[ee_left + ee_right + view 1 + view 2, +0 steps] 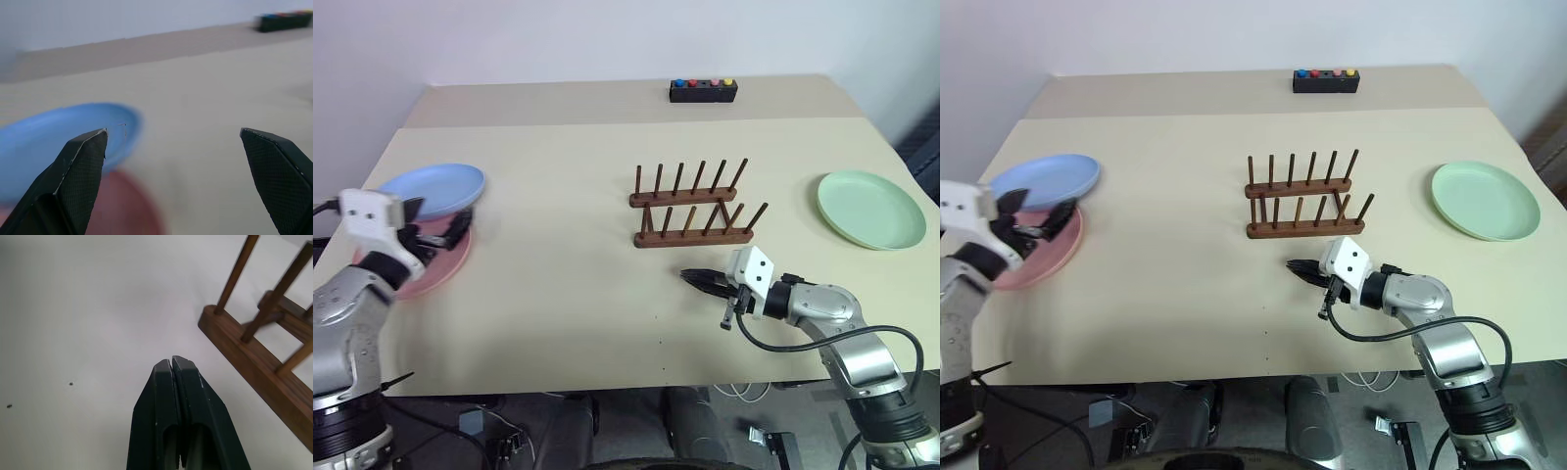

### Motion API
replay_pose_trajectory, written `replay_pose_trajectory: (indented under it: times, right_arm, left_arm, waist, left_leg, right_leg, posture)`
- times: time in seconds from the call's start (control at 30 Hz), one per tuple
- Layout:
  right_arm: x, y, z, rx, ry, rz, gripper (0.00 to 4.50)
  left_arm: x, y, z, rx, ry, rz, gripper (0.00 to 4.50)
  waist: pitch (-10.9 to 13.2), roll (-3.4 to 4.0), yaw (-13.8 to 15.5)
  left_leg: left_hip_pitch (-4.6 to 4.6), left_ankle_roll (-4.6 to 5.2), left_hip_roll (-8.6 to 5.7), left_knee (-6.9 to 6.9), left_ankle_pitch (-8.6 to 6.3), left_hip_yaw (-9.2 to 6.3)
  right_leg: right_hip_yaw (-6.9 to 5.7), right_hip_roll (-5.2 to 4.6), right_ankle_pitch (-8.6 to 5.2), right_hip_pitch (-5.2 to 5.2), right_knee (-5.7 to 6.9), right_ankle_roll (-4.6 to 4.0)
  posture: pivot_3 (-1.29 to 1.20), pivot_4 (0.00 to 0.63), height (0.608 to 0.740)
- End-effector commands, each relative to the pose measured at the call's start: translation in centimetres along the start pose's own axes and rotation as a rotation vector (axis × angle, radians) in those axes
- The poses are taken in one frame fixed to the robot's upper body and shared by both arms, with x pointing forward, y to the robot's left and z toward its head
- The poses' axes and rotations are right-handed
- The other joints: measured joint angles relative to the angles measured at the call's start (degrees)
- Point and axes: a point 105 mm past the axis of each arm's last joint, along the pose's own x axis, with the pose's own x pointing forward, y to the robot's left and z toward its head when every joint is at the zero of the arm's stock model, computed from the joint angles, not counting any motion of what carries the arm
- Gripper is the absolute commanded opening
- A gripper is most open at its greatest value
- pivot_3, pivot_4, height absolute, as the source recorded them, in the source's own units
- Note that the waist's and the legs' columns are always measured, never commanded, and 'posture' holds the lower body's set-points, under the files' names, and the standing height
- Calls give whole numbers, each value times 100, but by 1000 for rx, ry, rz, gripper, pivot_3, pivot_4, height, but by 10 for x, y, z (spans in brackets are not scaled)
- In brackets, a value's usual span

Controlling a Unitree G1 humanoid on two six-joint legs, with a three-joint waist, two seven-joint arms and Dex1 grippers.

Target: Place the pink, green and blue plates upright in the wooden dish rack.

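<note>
Beige table [568, 294] carries the wooden dish rack [693, 208], apparently empty. Blue plate [435, 188] overlaps pink plate [440, 264] at left; green plate [869, 209] lies right. Left gripper [438, 233] gapes; right gripper [703, 280] is clenched, empty.

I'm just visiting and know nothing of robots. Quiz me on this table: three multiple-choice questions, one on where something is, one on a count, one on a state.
1. Where does the green plate lie?
A. in the rack
B. flat on the table, to the rack's right
C. under the blue plate

2. How many plates stand in the wooden dish rack?
A. none
B. one
C. three

3. How are the right gripper's fingers?
A. wide apart
B. closed on a plate
C. pressed together, empty

Answers: 1 B, it rests alone by the right edge. 2 A, only bare pegs show. 3 C, the right wrist view shows the tips meeting.
</note>
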Motion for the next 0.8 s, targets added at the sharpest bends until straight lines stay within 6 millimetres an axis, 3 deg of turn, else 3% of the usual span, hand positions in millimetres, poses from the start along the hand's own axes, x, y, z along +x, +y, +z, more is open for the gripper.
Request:
replay_pose_trajectory:
  times: [0.03, 0.17, 0.3, 0.6, 0.7, 0.8]
  right_arm:
    - [3, 0, 8, -27, -38, 15, 0]
    - [5, 0, 8, -28, -42, 20, 0]
    - [4, -2, 8, -31, -43, 13, 0]
    - [-1, -1, 6, -32, -36, -13, 0]
    - [-2, -2, 6, -34, -35, -23, 0]
    - [-3, -1, 5, -34, -32, -28, 0]
  left_arm:
    - [-11, 40, 5, 31, -7, 189, 4440]
    - [-18, 84, -17, -3, 95, 440, 4440]
    - [-21, 106, -39, -22, 232, 591, 4440]
    - [-7, 96, -63, -114, 399, 577, 4440]
    - [-9, 98, -67, -163, 424, 603, 3558]
    - [-12, 98, -72, -196, 451, 616, 2042]
  waist:
    - [0, -1, 23]
    - [-2, -4, 25]
    - [-2, -13, 22]
    - [-3, -18, 20]
    - [-3, -19, -12]
    - [-2, -20, -21]
  left_leg:
    - [-1, 0, 0, 1, 0, 0]
    - [0, 0, -1, 3, 0, 0]
    - [-1, 0, -1, 2, 0, -1]
    - [-1, -1, -1, 2, 0, -1]
    - [-1, -1, -1, -1, 0, -1]
    - [-1, -1, 0, -5, 0, -1]
  right_leg:
    - [-1, 0, 0, 0, 0, 0]
    - [-1, 0, 0, 1, 0, 0]
    - [-1, 0, 1, 0, 0, 1]
    - [-2, 0, 1, -1, 2, 1]
    - [-2, 0, 1, -4, 2, 1]
    - [-2, 0, 1, -8, 4, 1]
  posture:
    - [0, 150, 740]
    - [0, 150, 740]
    - [0, 150, 740]
    - [0, 150, 740]
    - [0, 150, 740]
    - [0, 150, 740]
